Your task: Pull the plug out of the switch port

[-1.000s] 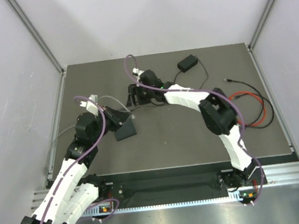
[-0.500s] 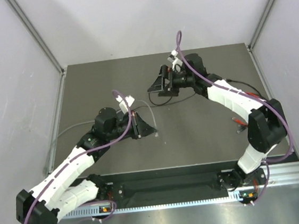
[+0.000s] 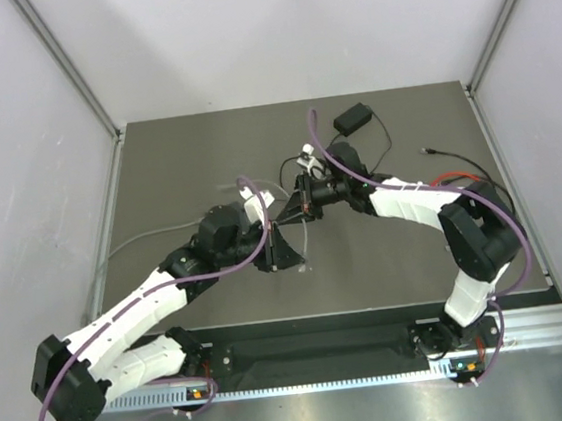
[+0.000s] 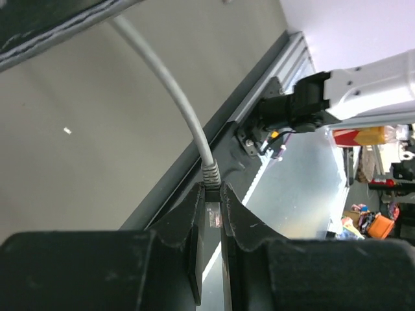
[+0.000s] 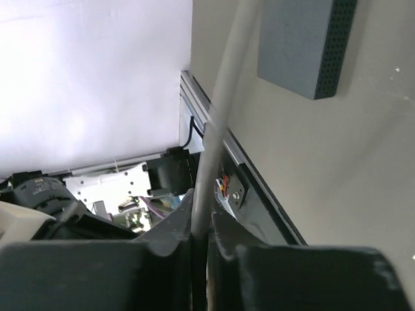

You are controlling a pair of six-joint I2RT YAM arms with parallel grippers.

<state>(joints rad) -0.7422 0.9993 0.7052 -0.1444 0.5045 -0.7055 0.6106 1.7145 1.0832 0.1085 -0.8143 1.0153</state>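
Observation:
In the left wrist view my left gripper (image 4: 209, 188) is shut on the clear plug (image 4: 214, 214), its grey boot just past the fingertips. The grey cable (image 4: 172, 91) rises from the plug to the upper left. My right gripper (image 5: 201, 210) is shut on that same grey cable (image 5: 224, 84) farther along. The switch (image 5: 298, 45), a flat dark box with a perforated side, lies on the table beyond the right fingers, with no cable in the side that shows. From above, the left gripper (image 3: 294, 254) and right gripper (image 3: 286, 213) sit close together at mid-table; the switch is not clear there.
A small black power brick (image 3: 352, 118) with a thin black cord lies at the back. Red and black wires (image 3: 469, 186) loop at the right. Another grey cable trails off to the left edge (image 3: 133, 241). Metal rails (image 3: 105, 259) border the table.
My right arm swung from the back down to mid-table and shut on the grey cable. My left arm moved right and toward the middle, still shut on the plug.

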